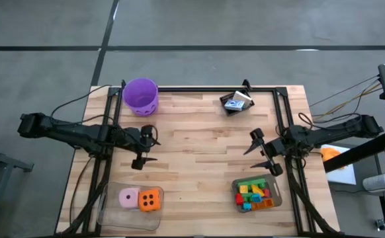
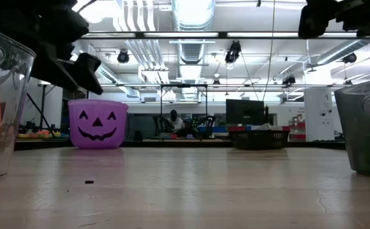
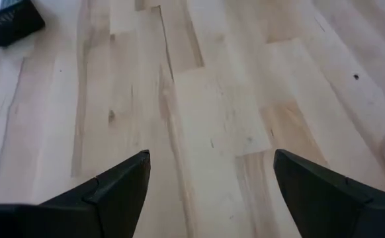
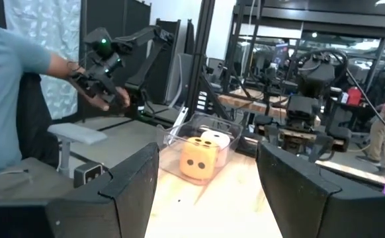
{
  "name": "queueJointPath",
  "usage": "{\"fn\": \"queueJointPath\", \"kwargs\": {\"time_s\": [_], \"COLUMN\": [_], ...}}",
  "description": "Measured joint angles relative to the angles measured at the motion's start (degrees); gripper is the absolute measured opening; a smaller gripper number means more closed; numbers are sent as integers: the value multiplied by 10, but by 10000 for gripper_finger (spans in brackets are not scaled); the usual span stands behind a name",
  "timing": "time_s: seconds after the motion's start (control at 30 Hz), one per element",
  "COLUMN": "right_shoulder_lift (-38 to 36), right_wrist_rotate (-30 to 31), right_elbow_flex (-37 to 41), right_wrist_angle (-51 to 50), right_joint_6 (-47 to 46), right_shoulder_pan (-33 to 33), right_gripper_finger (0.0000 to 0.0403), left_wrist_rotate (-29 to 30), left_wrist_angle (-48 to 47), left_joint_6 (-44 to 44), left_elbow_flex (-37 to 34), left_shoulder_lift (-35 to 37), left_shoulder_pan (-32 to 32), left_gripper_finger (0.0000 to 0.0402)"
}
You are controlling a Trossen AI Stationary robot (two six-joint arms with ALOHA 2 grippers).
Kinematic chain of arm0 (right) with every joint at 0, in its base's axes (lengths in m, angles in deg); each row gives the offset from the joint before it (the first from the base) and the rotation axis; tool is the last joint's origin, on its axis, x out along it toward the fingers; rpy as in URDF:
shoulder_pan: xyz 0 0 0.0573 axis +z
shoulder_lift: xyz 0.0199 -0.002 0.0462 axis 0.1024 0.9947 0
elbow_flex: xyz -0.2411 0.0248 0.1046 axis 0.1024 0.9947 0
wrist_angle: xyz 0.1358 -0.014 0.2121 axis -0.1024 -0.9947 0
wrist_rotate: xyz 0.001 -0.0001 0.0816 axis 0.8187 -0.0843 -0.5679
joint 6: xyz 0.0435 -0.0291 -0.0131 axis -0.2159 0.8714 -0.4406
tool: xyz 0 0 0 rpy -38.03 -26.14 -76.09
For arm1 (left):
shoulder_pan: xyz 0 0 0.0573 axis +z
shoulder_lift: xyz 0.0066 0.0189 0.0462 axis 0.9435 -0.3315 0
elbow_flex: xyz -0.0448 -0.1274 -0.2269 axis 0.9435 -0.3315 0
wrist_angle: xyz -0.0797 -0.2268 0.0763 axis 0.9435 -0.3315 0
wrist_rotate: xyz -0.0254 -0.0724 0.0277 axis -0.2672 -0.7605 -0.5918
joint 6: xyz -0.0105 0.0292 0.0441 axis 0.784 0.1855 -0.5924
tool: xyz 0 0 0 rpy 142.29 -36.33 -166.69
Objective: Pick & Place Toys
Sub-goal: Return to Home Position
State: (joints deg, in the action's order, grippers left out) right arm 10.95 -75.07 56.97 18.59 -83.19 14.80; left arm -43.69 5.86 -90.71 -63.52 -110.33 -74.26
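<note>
orange die (image 1: pixel 150 199) sits beside pink die (image 1: pixel 129 197), dotted face up.

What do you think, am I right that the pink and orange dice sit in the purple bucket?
Not quite. The high view shows the pink die and orange die sitting in the clear bin, not the purple bucket, which stands apart.

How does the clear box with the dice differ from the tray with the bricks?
The clear box is transparent; the tray is grey and only partly see-through. The clear box holds two large dice, a pink die and an orange die; the tray holds many small coloured bricks. The clear box stands near the left arm, the tray near the right arm. Both rest on the wooden table.
</note>
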Motion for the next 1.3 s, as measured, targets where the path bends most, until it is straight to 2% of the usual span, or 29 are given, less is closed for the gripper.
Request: {"fn": "queueJointPath", "kwargs": {"time_s": [0.07,0.2,0.3,0.33,0.47,0.53,0.73,0.93,1.07,1.13,1.3], "right_shoulder_lift": [-11,-31,-45,-51,-73,-87,-152,-243,-314,-343,-333], "right_wrist_rotate": [0,2,5,5,5,5,14,48,57,64,87], "right_elbow_flex": [0,0,0,0,0,0,0,9,19,27,43], "right_wrist_angle": [-6,-22,-49,-58,-91,-109,-183,-283,-346,-369,-350], "right_joint_6": [2,2,-1,-4,-11,-13,-13,-12,-21,-23,-7], "right_shoulder_pan": [3,4,4,4,4,4,4,4,4,4,4], "right_gripper_finger": [250,250,250,250,250,250,250,250,250,250,250], "left_wrist_rotate": [1,1,0,-1,-62,-88,-90,-77,-60,-58,-63], "left_wrist_angle": [2,33,66,75,195,232,229,227,187,152,114], "left_joint_6": [-15,7,86,86,67,55,72,103,126,142,168], "left_elbow_flex": [0,0,3,1,-29,-49,-110,-187,-230,-244,-228], "left_shoulder_lift": [0,0,0,2,28,62,217,371,454,487,505], "left_shoulder_pan": [0,0,0,0,2,8,32,38,46,51,53], "left_gripper_finger": [324,324,324,324,324,324,324,324,324,324,324]}}
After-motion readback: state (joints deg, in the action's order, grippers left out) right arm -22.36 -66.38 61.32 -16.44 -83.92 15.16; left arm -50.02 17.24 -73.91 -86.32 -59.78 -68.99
